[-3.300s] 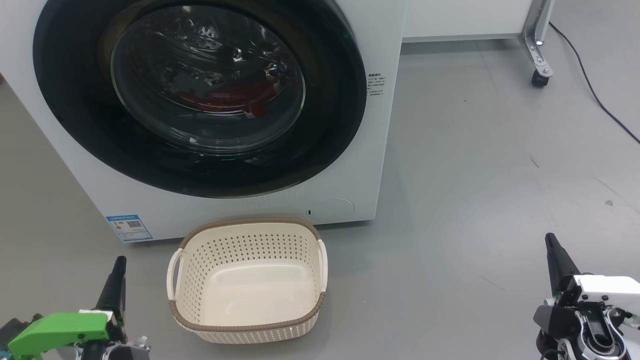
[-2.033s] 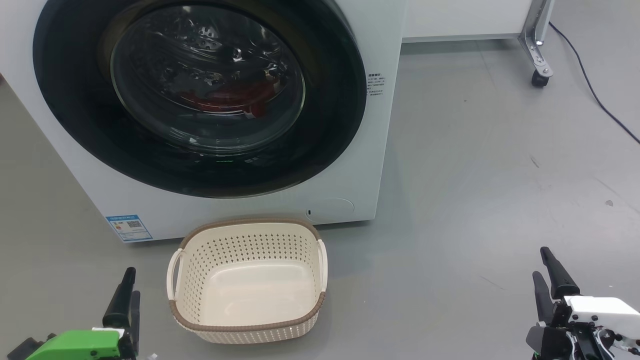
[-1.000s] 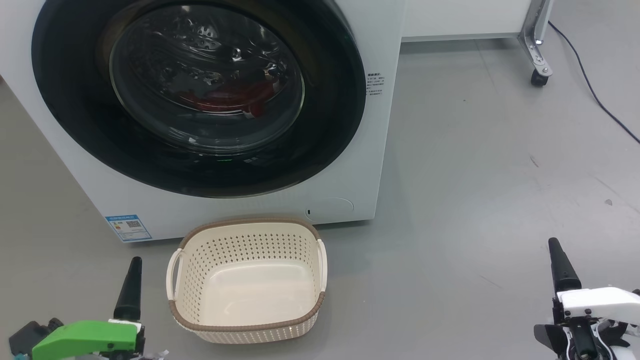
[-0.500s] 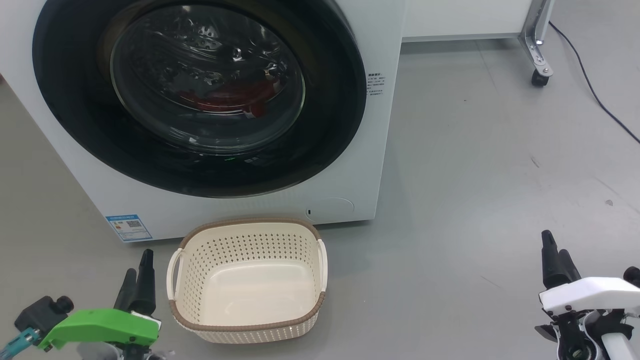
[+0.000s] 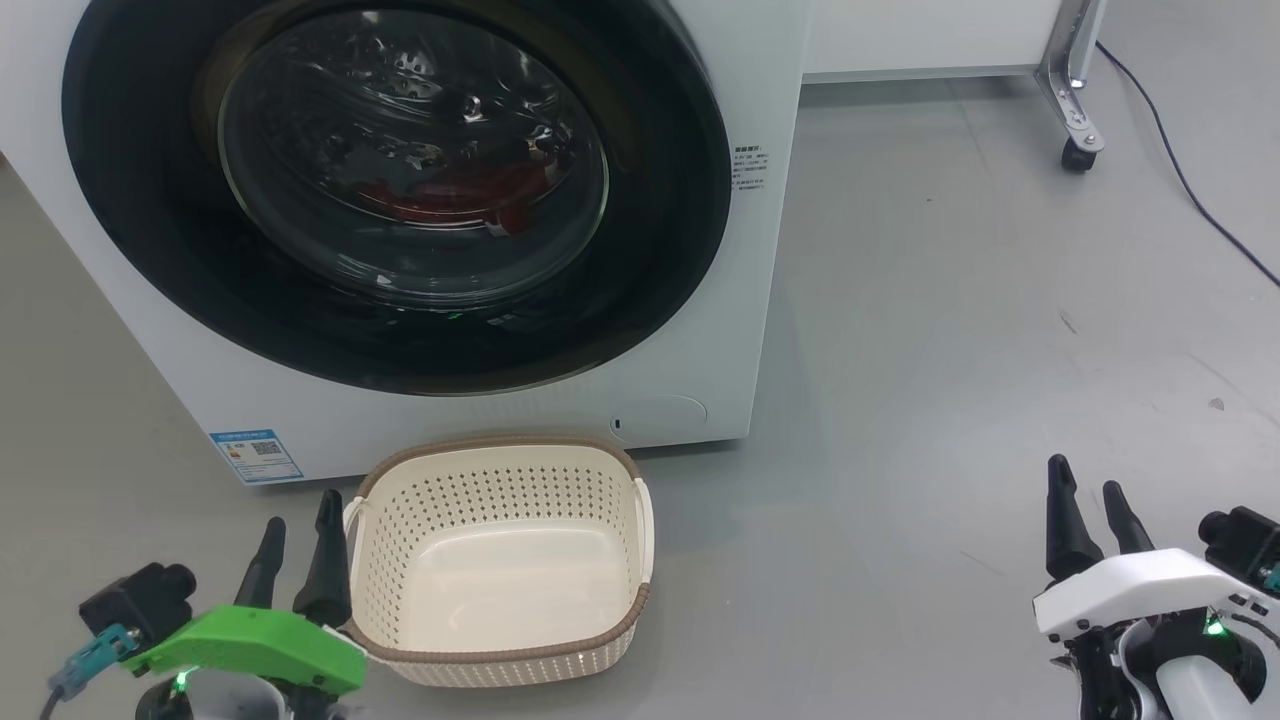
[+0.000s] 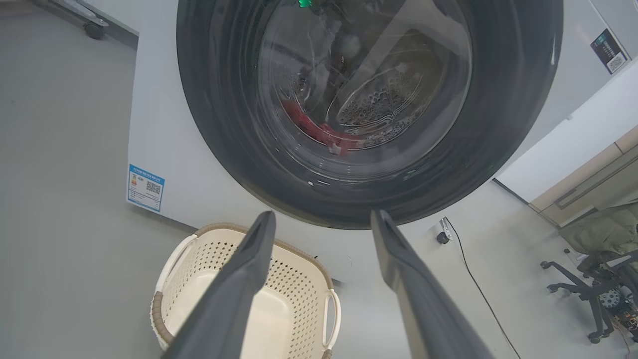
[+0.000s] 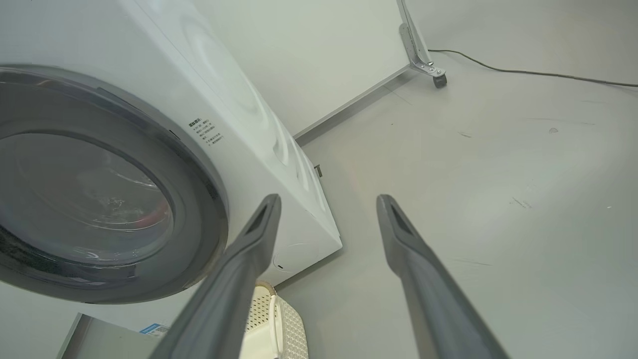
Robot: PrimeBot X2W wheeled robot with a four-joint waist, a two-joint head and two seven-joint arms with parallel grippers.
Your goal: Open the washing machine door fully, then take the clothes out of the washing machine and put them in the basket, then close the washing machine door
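The white washing machine (image 5: pixel 745 330) fills the upper left of the head view. Its glossy black round door (image 5: pixel 660 230) lies shut against the front. Red clothes (image 5: pixel 440 195) show through the glass bowl, and as a red strip (image 6: pixel 319 130) in the left wrist view. The cream basket (image 5: pixel 500 450) stands on the floor right before the machine, with nothing inside. My left gripper (image 5: pixel 298 518) is open, just left of the basket's handle. My right gripper (image 5: pixel 1085 485) is open, low over bare floor far to the right. The door (image 7: pixel 199 164) sits left of the right gripper's fingers (image 7: pixel 259 234).
A wheeled metal leg (image 5: pixel 1075 120) and a black cable (image 5: pixel 1190 190) cross the floor at the upper right. An office chair base (image 6: pixel 588 294) stands to the far right in the left wrist view. A blue label (image 5: pixel 255 455) marks the machine's lower left corner.
Both grippers have turned so their two fingers now show apart. The left gripper has slid right, up to the basket's left handle; the right gripper has shifted slightly left. Door and basket have not moved.
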